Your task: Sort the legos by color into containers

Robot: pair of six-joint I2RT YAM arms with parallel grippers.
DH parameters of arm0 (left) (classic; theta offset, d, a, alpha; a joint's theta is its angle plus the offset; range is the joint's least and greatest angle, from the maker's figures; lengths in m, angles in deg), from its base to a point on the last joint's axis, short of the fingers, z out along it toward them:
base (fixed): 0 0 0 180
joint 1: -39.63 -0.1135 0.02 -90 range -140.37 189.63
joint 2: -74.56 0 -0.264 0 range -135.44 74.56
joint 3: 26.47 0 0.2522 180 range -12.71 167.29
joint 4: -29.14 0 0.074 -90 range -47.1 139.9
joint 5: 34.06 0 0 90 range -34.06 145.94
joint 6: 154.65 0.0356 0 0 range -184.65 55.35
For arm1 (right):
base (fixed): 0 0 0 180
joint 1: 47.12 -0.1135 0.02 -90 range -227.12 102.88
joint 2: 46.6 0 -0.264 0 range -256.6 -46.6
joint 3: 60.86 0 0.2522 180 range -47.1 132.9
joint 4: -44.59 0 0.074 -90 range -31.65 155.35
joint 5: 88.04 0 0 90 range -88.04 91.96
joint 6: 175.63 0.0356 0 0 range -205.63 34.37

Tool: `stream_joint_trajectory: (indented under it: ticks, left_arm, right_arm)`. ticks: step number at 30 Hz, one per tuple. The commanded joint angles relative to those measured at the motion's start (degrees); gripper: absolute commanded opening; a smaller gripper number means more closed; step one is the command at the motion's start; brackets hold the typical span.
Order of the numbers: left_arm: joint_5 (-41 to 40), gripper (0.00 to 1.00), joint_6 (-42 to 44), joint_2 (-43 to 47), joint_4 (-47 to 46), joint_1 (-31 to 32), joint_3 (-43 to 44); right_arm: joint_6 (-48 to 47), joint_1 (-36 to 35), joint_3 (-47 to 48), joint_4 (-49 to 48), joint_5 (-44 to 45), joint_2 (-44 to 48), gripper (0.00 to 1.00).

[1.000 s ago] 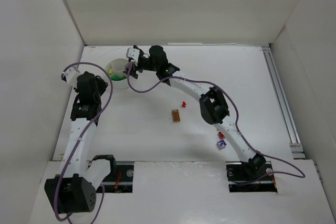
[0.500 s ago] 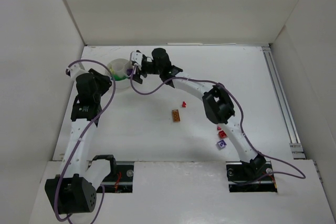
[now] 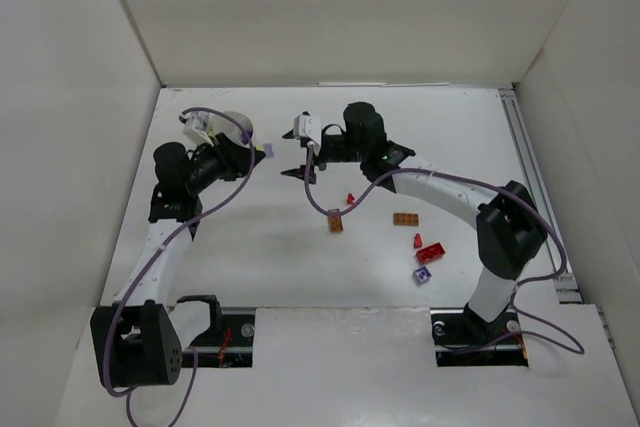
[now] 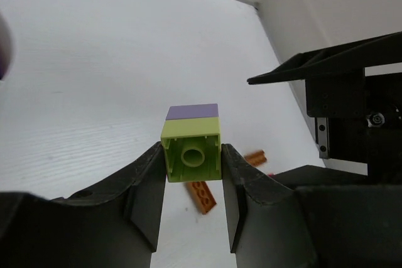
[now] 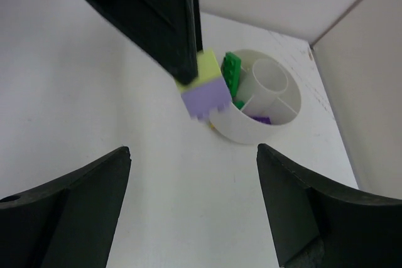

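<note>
You will find the left gripper (image 4: 192, 152) clamped on a lime-yellow brick (image 4: 191, 158) with a pale purple brick (image 4: 192, 112) stacked on it, held just beside the dish (image 5: 242, 131) toward the back-left corner of the table (image 3: 250, 247). The right gripper (image 3: 299, 152) hangs wide open and empty. Loose legos (image 3: 405, 218) lie right of centre, toward the near edge.

The black two-finger left gripper (image 3: 256, 151) points toward 3 o'clock, clamped on a lime-and-purple plastic brick stack (image 4: 191, 149), facing the black two-finger right gripper (image 3: 298, 153), which points toward 9 o'clock with its jaws spread wide.
</note>
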Motion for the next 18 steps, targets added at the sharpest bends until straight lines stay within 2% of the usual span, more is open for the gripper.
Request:
stream_joint_trajectory:
  ticks: [1,3,9,15,18]
  left_arm:
    - [16.0,0.0,-1.6,-0.7,-13.0,1.1,-1.2]
    - [17.1,0.0,-1.1,-0.7,-13.0,2.8,-1.2]
    - [20.8,0.0,0.5,2.0,-13.6,3.5,-0.6]
    - [21.5,0.0,0.6,1.4,-13.6,3.5,-0.6]
    - [21.5,0.0,0.6,-0.2,-13.6,3.5,-0.6]
  right_arm:
    - [3.0,-3.8,-3.0,-4.3,2.8,2.5,0.85]
    - [3.7,-4.5,-3.0,-5.1,4.5,3.1,0.82]
    - [2.4,-4.5,-3.6,-5.1,4.5,4.2,0.82]
    - [1.1,-5.0,-5.4,-5.1,4.5,6.4,0.58]
    - [1.1,-5.0,-6.5,-5.1,4.5,7.4,0.59]
